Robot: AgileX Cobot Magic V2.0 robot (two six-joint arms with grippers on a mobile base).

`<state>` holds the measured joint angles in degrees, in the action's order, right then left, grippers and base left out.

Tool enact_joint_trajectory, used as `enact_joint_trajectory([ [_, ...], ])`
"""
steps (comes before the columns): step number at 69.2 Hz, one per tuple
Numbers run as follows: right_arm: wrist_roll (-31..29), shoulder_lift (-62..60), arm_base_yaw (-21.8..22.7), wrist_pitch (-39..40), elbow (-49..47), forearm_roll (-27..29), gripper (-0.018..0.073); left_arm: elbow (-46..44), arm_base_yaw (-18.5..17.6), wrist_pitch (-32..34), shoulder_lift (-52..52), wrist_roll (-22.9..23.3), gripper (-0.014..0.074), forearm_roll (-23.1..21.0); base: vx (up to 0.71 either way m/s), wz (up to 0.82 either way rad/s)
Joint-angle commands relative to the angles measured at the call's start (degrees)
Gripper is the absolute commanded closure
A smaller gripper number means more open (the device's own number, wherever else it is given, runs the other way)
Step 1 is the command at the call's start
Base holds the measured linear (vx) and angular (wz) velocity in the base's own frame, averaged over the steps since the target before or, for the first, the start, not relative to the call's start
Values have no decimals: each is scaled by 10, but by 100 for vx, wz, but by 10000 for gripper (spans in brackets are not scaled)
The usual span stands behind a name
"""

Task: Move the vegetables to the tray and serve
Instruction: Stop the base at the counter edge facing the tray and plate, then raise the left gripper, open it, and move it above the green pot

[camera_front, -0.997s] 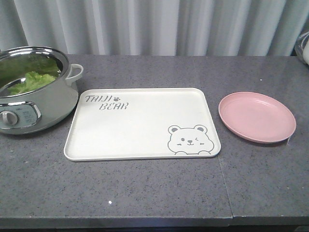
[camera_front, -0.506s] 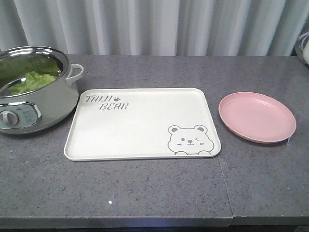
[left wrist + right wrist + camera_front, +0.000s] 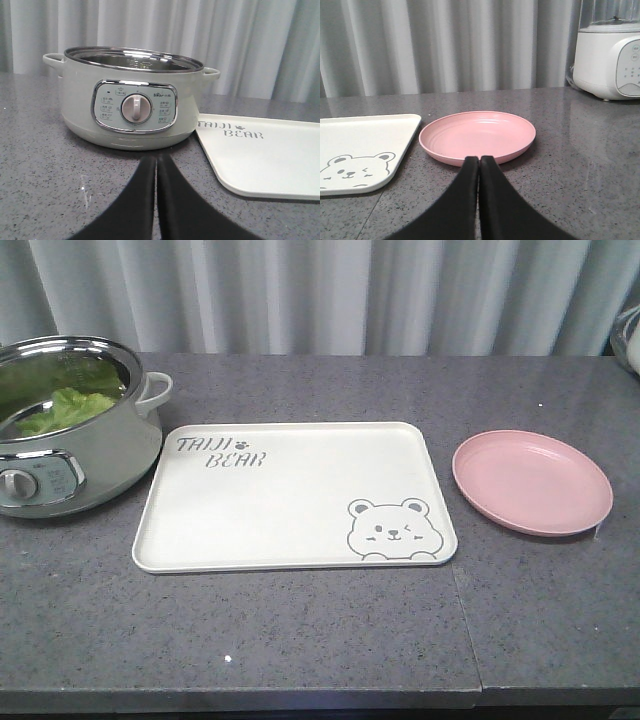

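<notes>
Green crinkly vegetables (image 3: 65, 406) lie inside the pale green electric pot (image 3: 75, 430) at the left of the counter. The cream tray (image 3: 290, 495) with the bear face and "TAIJI BEAR" lettering lies flat in the middle; it holds nothing. My left gripper (image 3: 156, 159) is shut and held up off the counter, well short of the pot (image 3: 132, 105), with the tray (image 3: 270, 155) to its right. My right gripper (image 3: 479, 161) is shut, its tips well short of the pink plate (image 3: 477, 135). Neither gripper shows in the front view.
The round pink plate (image 3: 532, 481) sits right of the tray. A white blender base (image 3: 610, 60) stands at the far right of the counter. Grey curtains hang behind. A seam (image 3: 465, 620) splits the grey counter top near the front right.
</notes>
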<state>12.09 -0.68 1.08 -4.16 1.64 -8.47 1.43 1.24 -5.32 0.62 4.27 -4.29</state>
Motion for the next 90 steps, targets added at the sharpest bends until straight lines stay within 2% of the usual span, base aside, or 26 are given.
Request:
enact_joint_trajectory([
  [1,-3,-1,3,45,4,-5,560,6,-4,39,9,0,603,-4,0,0],
  [69,-3,-1,3,46,4,-5,560,5,-4,42,9,8,603,-4,0,0],
  [81,68,-1,3,110,4,32,560,1,-4,70,9,41,603,-4,0,0],
  [90,71,-1,3,134,4,33,560,1,-4,103,9,57,603,-4,0,0],
])
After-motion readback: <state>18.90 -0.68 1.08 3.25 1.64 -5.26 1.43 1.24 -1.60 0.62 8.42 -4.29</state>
